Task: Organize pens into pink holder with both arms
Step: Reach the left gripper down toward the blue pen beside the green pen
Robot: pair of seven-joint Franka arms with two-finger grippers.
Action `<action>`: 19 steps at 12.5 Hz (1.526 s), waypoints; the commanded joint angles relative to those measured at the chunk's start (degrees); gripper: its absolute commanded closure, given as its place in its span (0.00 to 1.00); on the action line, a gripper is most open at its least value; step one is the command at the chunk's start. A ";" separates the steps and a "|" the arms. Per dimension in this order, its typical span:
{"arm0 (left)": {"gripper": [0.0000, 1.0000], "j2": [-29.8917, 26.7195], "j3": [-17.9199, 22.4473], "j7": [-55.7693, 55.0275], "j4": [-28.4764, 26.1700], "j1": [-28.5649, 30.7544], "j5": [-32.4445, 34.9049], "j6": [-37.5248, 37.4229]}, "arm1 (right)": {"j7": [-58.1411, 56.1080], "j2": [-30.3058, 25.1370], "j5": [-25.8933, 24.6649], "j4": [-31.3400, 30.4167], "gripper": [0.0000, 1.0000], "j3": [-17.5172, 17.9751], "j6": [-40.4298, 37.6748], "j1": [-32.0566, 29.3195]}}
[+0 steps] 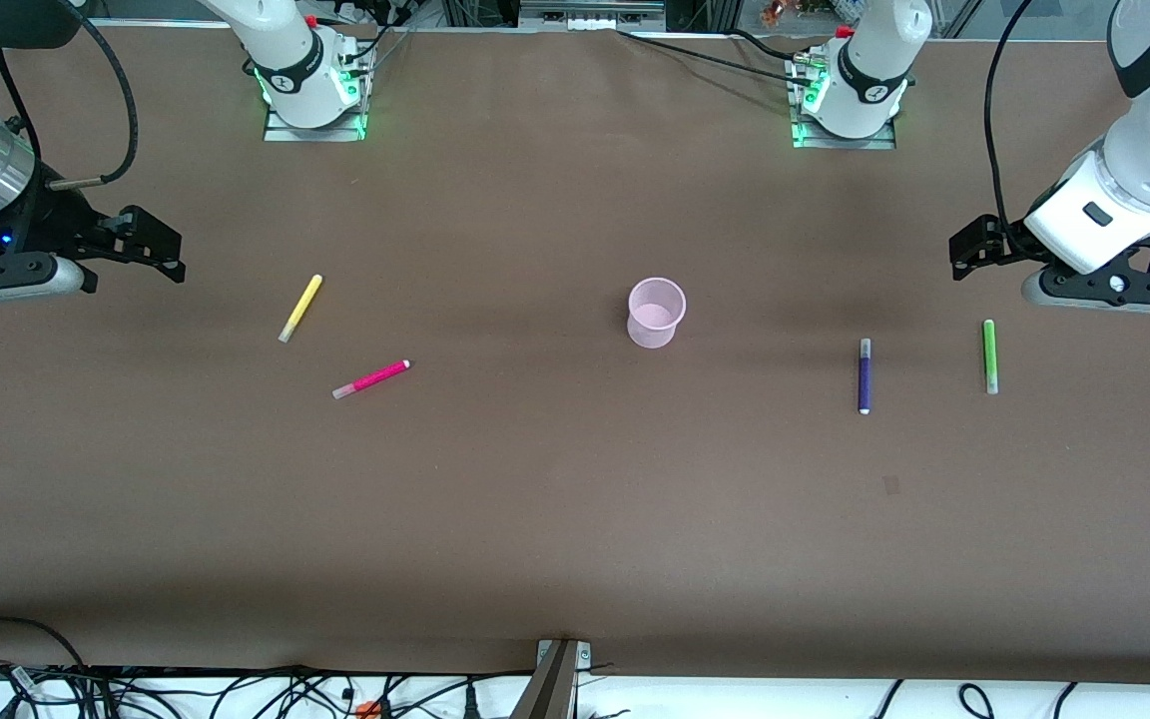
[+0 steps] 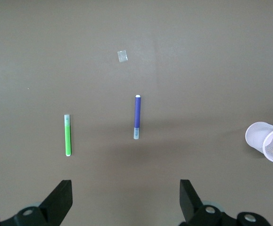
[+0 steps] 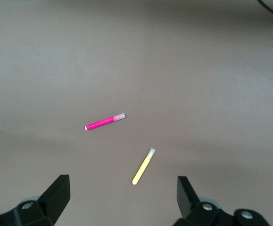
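Observation:
The pink holder (image 1: 656, 313) stands upright and empty at the table's middle; it also shows in the left wrist view (image 2: 261, 139). The yellow pen (image 1: 300, 308) (image 3: 143, 166) and the magenta pen (image 1: 371, 378) (image 3: 105, 122) lie flat toward the right arm's end. The dark purple pen (image 1: 864, 375) (image 2: 136, 117) and the lime green pen (image 1: 989, 356) (image 2: 67, 135) lie flat toward the left arm's end. My right gripper (image 1: 179, 255) (image 3: 122, 181) hovers open and empty near the yellow pen. My left gripper (image 1: 956, 255) (image 2: 125, 186) hovers open and empty near the green pen.
The arm bases (image 1: 313, 90) (image 1: 850, 100) stand at the table's edge farthest from the front camera. A small pale patch (image 1: 891, 484) (image 2: 122, 56) marks the table nearer the camera than the purple pen. Cables (image 1: 236, 689) and a metal bracket (image 1: 557, 679) line the near edge.

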 commanded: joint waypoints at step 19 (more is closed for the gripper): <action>0.00 28.47 -0.42 22.87 -3.49 20.42 6.90 25.76 | -0.97 -0.13 0.66 0.55 0.00 -0.10 -0.67 -0.41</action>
